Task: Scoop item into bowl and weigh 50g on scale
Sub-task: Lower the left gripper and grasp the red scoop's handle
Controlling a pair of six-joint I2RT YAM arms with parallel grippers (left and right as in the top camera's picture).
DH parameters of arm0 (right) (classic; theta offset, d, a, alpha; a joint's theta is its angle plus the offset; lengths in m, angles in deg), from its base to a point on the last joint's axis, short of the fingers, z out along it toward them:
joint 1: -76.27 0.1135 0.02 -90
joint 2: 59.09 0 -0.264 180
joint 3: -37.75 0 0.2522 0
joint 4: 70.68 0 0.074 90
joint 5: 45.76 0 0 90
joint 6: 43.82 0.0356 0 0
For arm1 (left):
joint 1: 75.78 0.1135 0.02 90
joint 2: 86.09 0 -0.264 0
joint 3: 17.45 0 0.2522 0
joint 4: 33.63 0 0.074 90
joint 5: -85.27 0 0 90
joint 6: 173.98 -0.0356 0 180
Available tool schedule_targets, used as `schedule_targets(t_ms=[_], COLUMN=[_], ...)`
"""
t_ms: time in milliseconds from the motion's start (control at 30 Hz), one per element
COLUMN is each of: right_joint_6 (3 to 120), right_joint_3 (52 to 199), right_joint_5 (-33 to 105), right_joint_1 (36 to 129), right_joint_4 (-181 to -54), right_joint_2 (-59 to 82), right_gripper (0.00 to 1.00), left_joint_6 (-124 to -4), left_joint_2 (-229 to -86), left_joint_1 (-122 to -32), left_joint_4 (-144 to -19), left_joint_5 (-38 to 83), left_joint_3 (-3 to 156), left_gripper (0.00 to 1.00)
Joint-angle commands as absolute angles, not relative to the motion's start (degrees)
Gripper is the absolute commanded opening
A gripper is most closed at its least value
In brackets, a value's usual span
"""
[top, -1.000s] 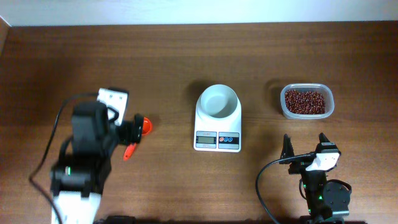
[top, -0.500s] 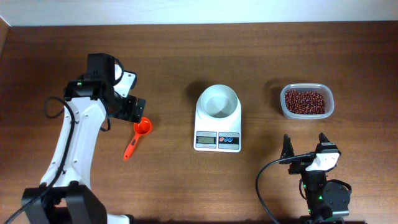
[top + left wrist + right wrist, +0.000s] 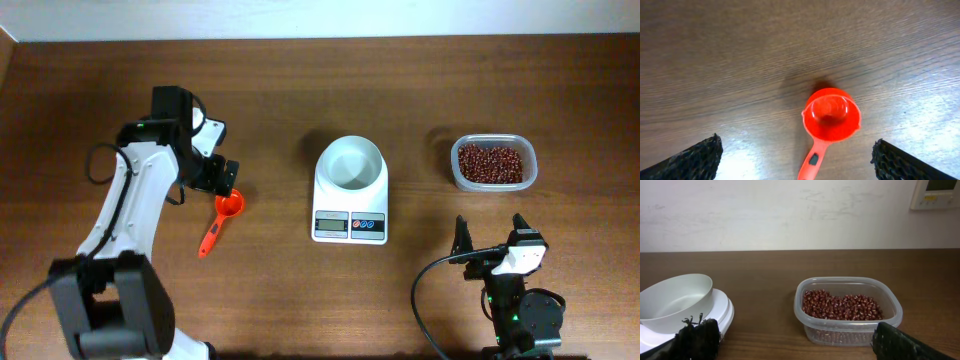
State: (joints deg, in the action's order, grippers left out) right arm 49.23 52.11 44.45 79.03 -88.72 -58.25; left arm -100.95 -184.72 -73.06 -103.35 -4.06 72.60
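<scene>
Hovering above scoop (image 3: 831,114): left end effector (image 3: 797,157) (fingertips (image 3: 695,156) in view), spread.

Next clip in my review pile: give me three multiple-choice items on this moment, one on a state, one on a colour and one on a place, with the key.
1. How is the left tool with respect to the scoop?
A. shut on its handle
B. open above it, not holding it
C. shut, far off to one side

2. What colour is the scoop?
A. blue
B. white
C. orange-red

3. Where is the bowl?
A. on the scale
B. in the left tool
C. lying beside the scoop

Key:
1 B: the left wrist view shows the fingers wide apart, with the scoop lying free below them.
2 C: its cup and handle are orange-red in both the overhead and the wrist view.
3 A: the overhead view shows the bowl on the scale's platform, behind the display.
</scene>
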Motion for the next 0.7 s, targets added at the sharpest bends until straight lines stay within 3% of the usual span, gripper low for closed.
schedule_targets(t_ms=[0,667], right_joint_6=[49.47,49.47], right_joint_3=[51.85,51.83], right_joint_5=[44.95,44.95], right_joint_1=[78.77,78.77], right_joint_4=[-89.04,-89.04], right_joint_2=[-58.62,-58.62], right_gripper=[0.99,0.99], left_joint_6=[-101.67,-108.12], left_joint_2=[-189.05,-196.13], left_joint_1=[-72.73,-72.55], left_joint_4=[-102.48,-97.30], left_joint_5=[-3.65,-5.96], left_joint_3=[73.13,71.20], left_gripper=[0.99,0.99])
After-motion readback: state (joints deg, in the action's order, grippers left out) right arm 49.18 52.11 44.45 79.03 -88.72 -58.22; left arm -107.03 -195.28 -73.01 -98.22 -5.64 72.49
